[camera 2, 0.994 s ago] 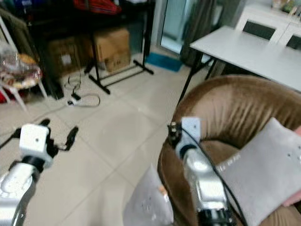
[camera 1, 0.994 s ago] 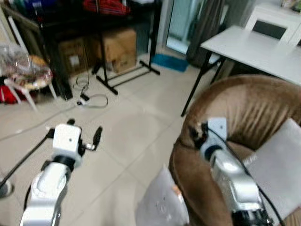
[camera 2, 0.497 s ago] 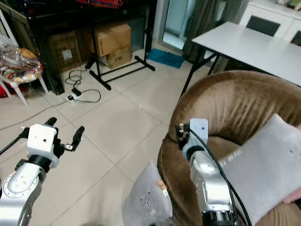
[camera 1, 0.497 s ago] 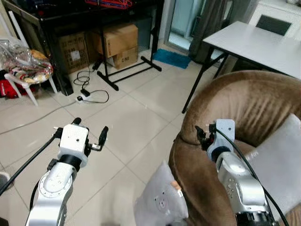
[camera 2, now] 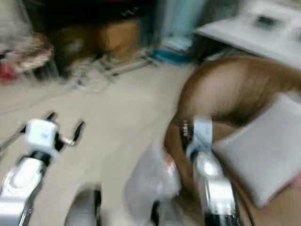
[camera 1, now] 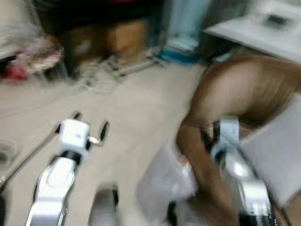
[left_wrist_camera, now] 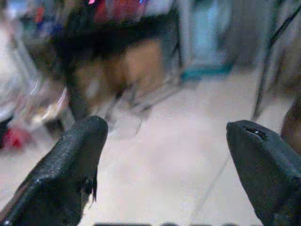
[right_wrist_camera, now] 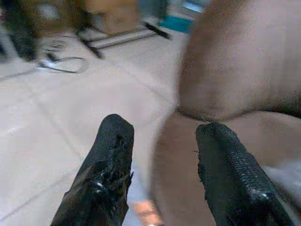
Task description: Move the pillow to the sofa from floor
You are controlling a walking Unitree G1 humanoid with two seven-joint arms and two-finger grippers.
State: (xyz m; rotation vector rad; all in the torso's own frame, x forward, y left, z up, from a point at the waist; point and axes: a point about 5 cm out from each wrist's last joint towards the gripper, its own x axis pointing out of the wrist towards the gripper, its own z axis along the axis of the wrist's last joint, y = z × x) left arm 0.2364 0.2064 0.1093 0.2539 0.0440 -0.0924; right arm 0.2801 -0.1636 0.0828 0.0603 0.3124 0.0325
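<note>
While the head views are smeared by motion, the layout reads: the left gripper (camera 1: 89, 134) hangs over bare floor (camera 1: 136, 108), fingers spread and empty. The pillow (camera 1: 164, 181) leans on the floor against the sofa (camera 1: 225, 89), at about four o'clock from that gripper. The right gripper (right_wrist_camera: 160, 165), parted and empty, sits just above it at the sofa's edge, so the right arm looks nearer. The pillow's long axis is too blurred to tell.
</note>
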